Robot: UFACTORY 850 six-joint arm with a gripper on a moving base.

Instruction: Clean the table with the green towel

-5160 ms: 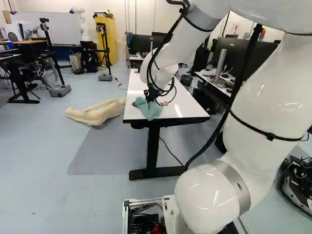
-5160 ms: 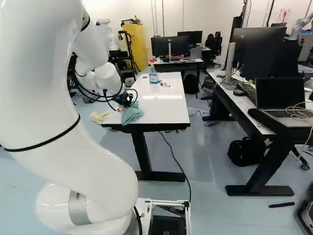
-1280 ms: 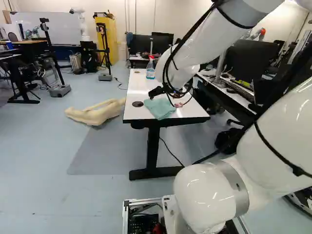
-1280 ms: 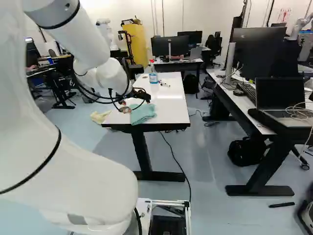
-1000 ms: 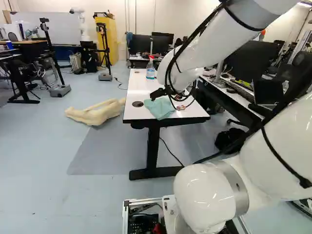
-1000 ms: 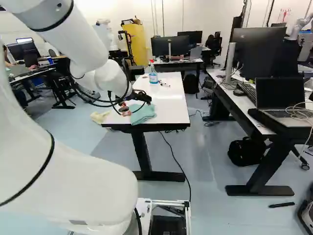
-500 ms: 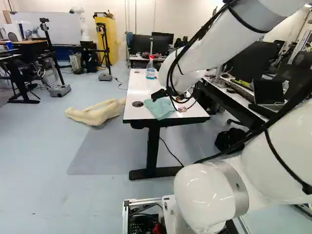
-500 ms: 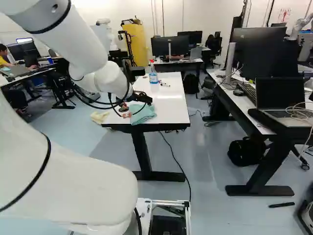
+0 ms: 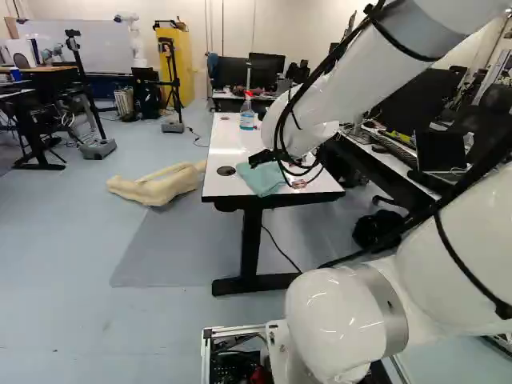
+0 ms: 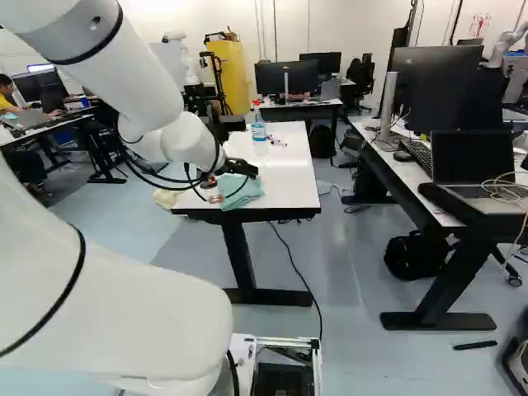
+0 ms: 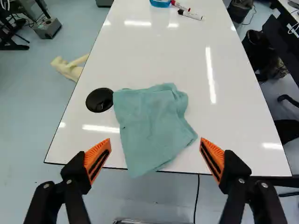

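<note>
Nothing reads clearly here, folks: the clear spray bottle with blue liquid and a red top point(image 10: 258, 130) shows no legible lettering, the white marker with a black cap point(image 11: 192, 15) neither, and those red scribbles on the pale upright surface point(image 10: 480, 25) stay unreadable.

Gripper point(image 9: 256, 160) near green towel point(image 9: 266, 180) on table point(image 9: 232, 142)

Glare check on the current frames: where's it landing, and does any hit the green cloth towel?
Wrist view: bright streaks on the glossy white tabletop, including either side of the green cloth towel, none on it. Left base view: small highlights on the white rounded arm joint. Right base view: no glare streak on the towel.
</note>
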